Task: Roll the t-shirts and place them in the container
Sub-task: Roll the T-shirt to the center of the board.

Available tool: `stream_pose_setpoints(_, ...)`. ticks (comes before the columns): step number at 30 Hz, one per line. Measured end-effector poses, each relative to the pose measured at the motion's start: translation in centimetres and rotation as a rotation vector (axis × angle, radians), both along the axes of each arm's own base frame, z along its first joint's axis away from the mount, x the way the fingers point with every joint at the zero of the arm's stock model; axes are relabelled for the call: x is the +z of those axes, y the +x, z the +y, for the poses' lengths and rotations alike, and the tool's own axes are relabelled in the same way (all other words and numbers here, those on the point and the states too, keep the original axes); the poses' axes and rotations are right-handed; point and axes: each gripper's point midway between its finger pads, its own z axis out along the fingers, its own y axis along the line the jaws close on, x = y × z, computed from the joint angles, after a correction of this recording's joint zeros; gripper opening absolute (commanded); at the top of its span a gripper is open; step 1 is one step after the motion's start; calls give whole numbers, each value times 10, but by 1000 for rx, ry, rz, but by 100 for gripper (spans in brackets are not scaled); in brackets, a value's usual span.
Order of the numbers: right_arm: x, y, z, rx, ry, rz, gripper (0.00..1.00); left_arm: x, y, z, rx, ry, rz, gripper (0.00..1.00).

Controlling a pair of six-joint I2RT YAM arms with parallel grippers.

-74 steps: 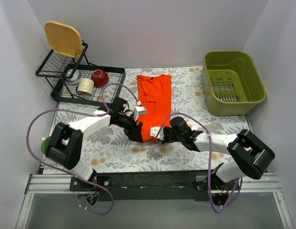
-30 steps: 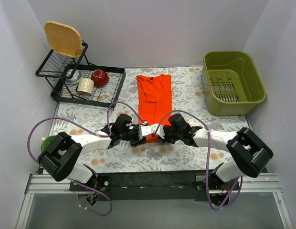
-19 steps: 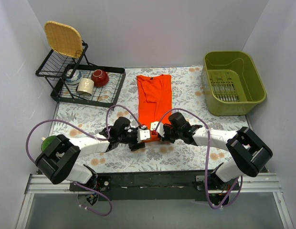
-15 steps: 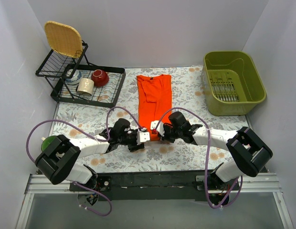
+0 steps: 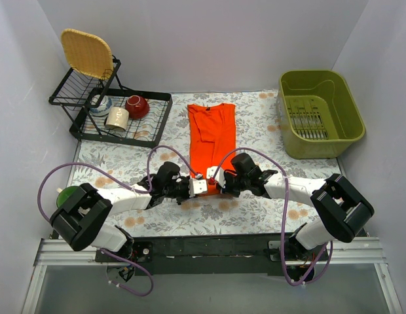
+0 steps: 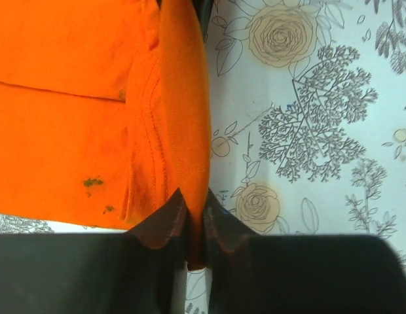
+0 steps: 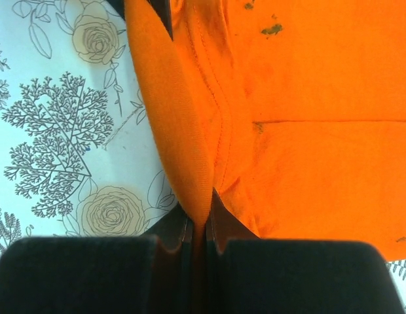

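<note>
T-shirt (image 5: 211, 134), orange and folded into a long strip, lies mid-worktop (image 5: 255, 210). Its near end is pinched from both sides: the left hand (image 6: 193, 208) and the right hand (image 7: 199, 219) are each clamped tight on a raised fold of fabric. Rolling looks about to begin. Next, both hands should turn that end over and away together, keeping it even.

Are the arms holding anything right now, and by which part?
Yes, the orange t-shirt: the left gripper pinches a fold on its near edge's left side, the right gripper on the right side.
</note>
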Motion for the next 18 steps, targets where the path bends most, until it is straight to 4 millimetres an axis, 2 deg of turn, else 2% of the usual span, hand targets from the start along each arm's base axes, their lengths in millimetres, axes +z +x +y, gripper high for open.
stream_pose_setpoints(4, 2, -6, -1, 28, -11, 35, 1, 6, -6, -1, -15, 20, 56, 0)
stream_pose_setpoints(13, 21, -24, -14, 133, -19, 199, 1, 50, -34, -12, -90, 19, 284, 0)
stream_pose_setpoints(18, 23, -41, -28, 182, -48, 303, 1, 48, -48, -17, -150, 73, 462, 0)
